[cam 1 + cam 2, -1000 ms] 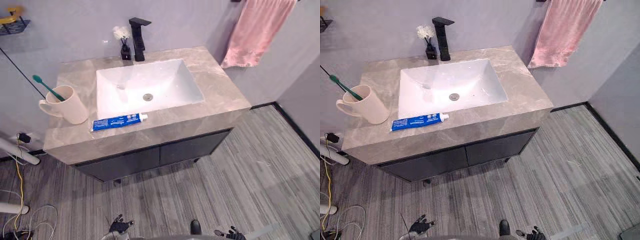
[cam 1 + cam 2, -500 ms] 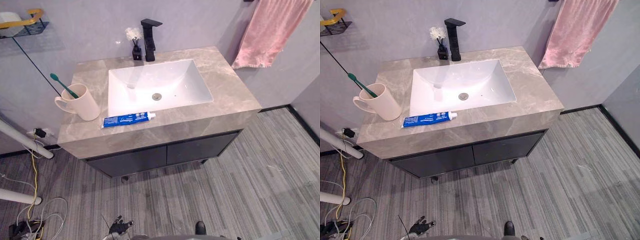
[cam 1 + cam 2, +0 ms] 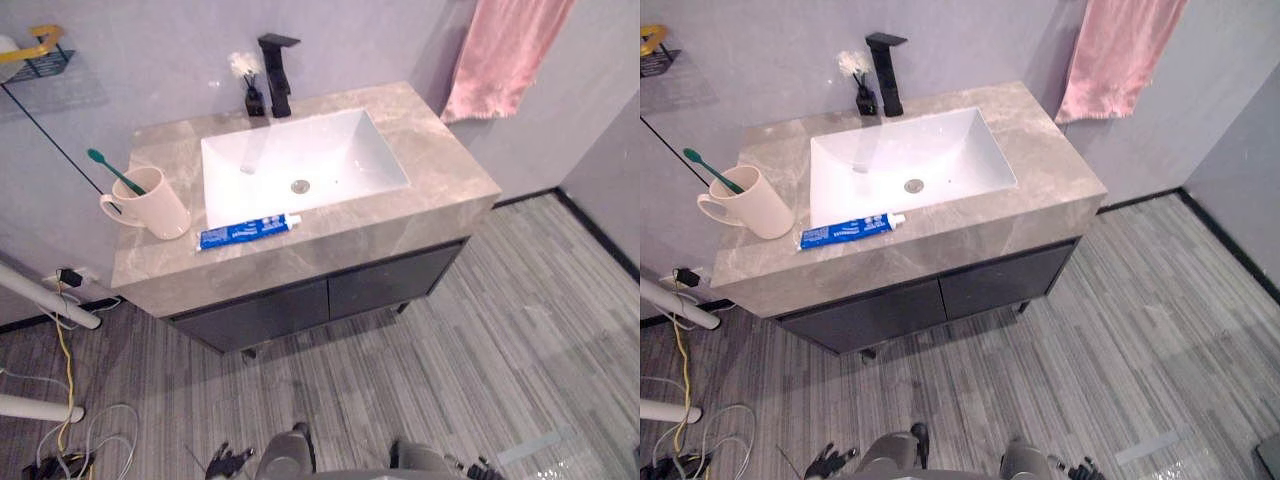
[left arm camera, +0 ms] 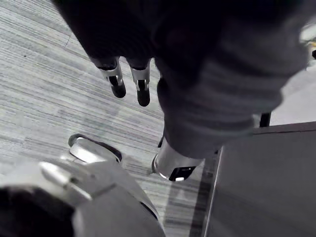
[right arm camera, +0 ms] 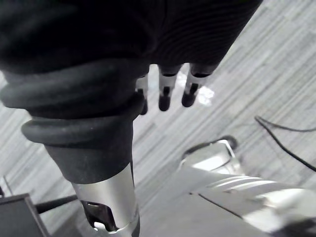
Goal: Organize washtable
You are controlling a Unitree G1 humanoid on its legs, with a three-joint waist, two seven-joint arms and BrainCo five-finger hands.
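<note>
Nothing is tidied yet, I judge: the toothpaste (image 3: 247,231) lies loose on the tabletop (image 3: 440,170) near the cup (image 3: 160,205). My left robot hand (image 4: 141,86) and right robot hand (image 5: 165,91) hang released, empty.

Desk: grey marbled top (image 3: 1045,165) over dark cabinet doors (image 3: 930,295), standing on a striped grey floor (image 3: 1140,330).
Sink: white rectangular basin (image 3: 940,150) set in the desk's middle.
Faucet: black (image 3: 886,70), upright at the sink's 12 o'clock, with a small vase of white flowers (image 3: 862,85) just beside it.
Cup: cream (image 3: 762,207), at the sink's 9 o'clock; a green toothbrush (image 3: 708,169) leans out toward 10 o'clock.
Toothpaste: blue tube (image 3: 845,231) lying flat at the sink's 7 o'clock, white cap toward 3 o'clock.
Towel: pink (image 3: 1120,55), hanging at the desk's 1 o'clock.
Hands: left hand (image 3: 828,462) and right hand (image 3: 1080,467) low over the floor at 6 o'clock, well apart from the desk.
</note>
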